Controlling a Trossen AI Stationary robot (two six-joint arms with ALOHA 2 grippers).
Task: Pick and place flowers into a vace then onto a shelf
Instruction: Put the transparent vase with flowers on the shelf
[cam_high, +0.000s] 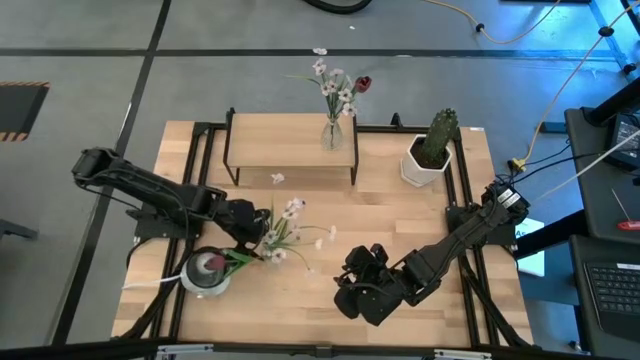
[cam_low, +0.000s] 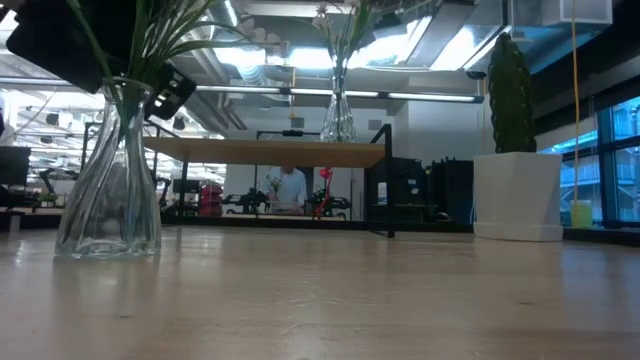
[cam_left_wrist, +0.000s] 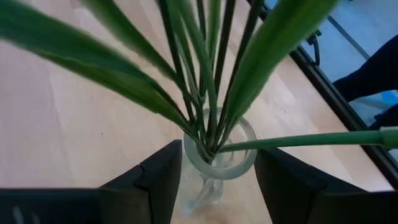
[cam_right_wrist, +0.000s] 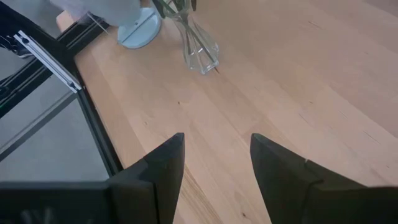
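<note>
**Operator:** Left claw (cam_high: 250, 222) hovers over the near glass vase (cam_left_wrist: 219, 155) at the bench's (cam_high: 400, 220) left front. In my left wrist view its fingers (cam_left_wrist: 158, 180) stand spread either side of the vase mouth, not touching it, pinching nothing. The flowers (cam_high: 285, 232) sit with stems in the neck, leaning out toward the bench centre.

**Observer:** Right side?

**Operator:** Right claw (cam_high: 362, 285) waits high at the front, well apart from the vase, fingers spread and empty. The shelf (cam_high: 290, 143) at the back already carries a second vase (cam_high: 333, 132) with flowers; a potted cactus (cam_high: 430, 150) stands just beside its right end.

**Observer:** Risks?

**Operator:** Several, as I judge it. The bunch leans hard to one side, so a grip on the neck could tip the vase, or the stems could swing out on the lift. Closing now might trap leaves (cam_left_wrist: 124, 87) between finger and glass and drag a stem free. Smooth glass may slip. On the shelf, the free space lies left of the standing vase; drifting right could knock it over. One blossom (cam_high: 277, 178) of the bunch sticks out toward the shelf's front legs.
</note>
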